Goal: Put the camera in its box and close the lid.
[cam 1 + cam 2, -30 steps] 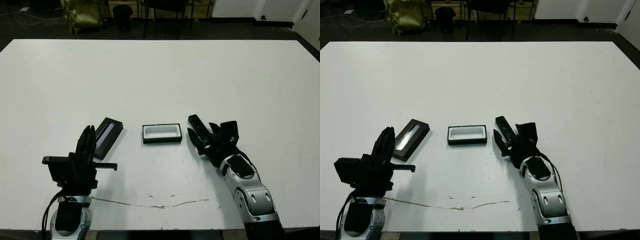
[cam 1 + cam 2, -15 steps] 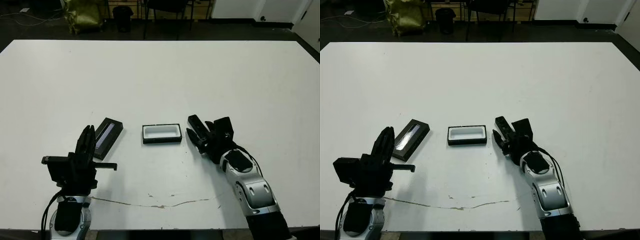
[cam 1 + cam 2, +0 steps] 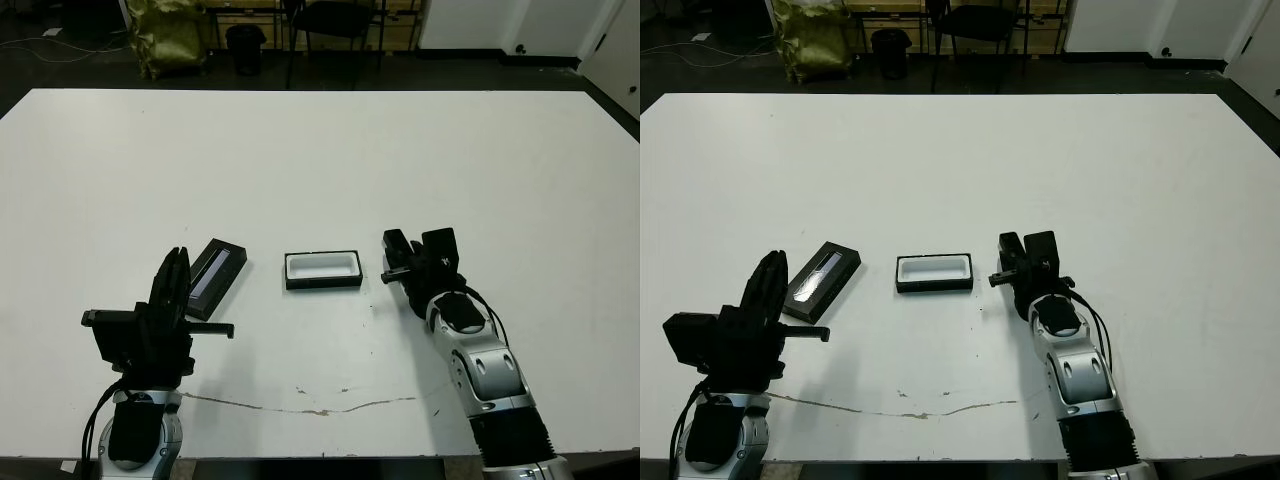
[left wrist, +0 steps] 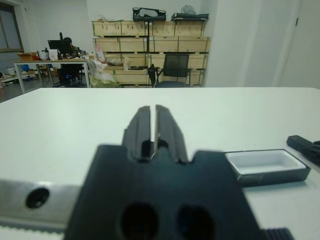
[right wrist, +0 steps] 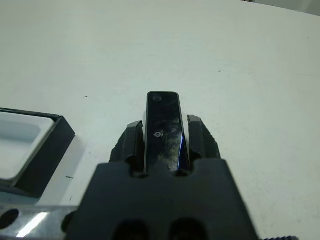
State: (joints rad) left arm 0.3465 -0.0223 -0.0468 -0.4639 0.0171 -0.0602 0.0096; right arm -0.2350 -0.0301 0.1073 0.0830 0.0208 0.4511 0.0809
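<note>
Box [image 3: 321, 269] is sitting open mid-table, lid [image 3: 213, 277] lying just beside its left end, right gripper [image 3: 398, 262] down at table level off its right end.

Left wrist: left gripper [image 4: 152, 131] is clenched on nothing.

Right wrist: fingers [image 5: 197, 137] are clamping camera [image 5: 163, 130] lengthwise. Risk: bar is pointing crosswise to the tray, so lowering without rotating could catch the rim.

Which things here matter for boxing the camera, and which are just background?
For the job:
- camera, held in the right end effector
- box, open and not yet filled
- lid, lying left of the box

Background:
- chair
- shelves of cartons
- yellow bag
</note>
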